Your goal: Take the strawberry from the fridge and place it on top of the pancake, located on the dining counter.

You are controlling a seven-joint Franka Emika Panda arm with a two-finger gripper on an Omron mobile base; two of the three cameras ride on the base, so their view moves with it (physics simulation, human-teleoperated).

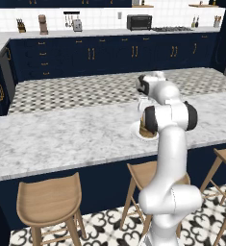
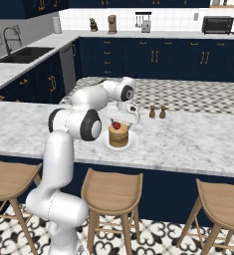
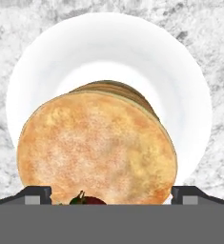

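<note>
Strawberry [image 2: 117, 125] is sitting on top of the pancake [image 2: 118, 136] stack, center of the right base view, a small dark red lump resting on the top pancake. In the hand view the strawberry [image 3: 85, 200] is peeking up at the bottom center edge, with a bit of green top, touching the near rim of the pancake [image 3: 96, 147]. It is lying off-center on the stack, toward the gripper side, probably because that is where it was let go.

Pancake stack is standing on a small white plate [image 3: 180, 86]; the plate is resting on the dining counter [image 2: 198, 144], marble, mid-frame. In the left base view the pancake [image 1: 144, 129] is mostly hiding behind the arm's elbow, center right.

Gripper [image 3: 111, 195] is hanging directly above the stack, pointing down. Fingertips [image 3: 35, 194] are standing wide apart at lower left and lower right of the hand view, spread about as wide as the pancake, gripping nothing. In the right base view the gripper [image 2: 129, 115] is hovering just above and to the right of the strawberry, not touching it as far as visible.

Two small brown shakers [image 2: 157, 112] are standing on the counter right of the plate, well clear. Wooden stools [image 2: 112, 191] are lining the lower frame.

Judging: placement looks done, the berry is seated; what remains is a straight retreat upward without nudging it off.
</note>
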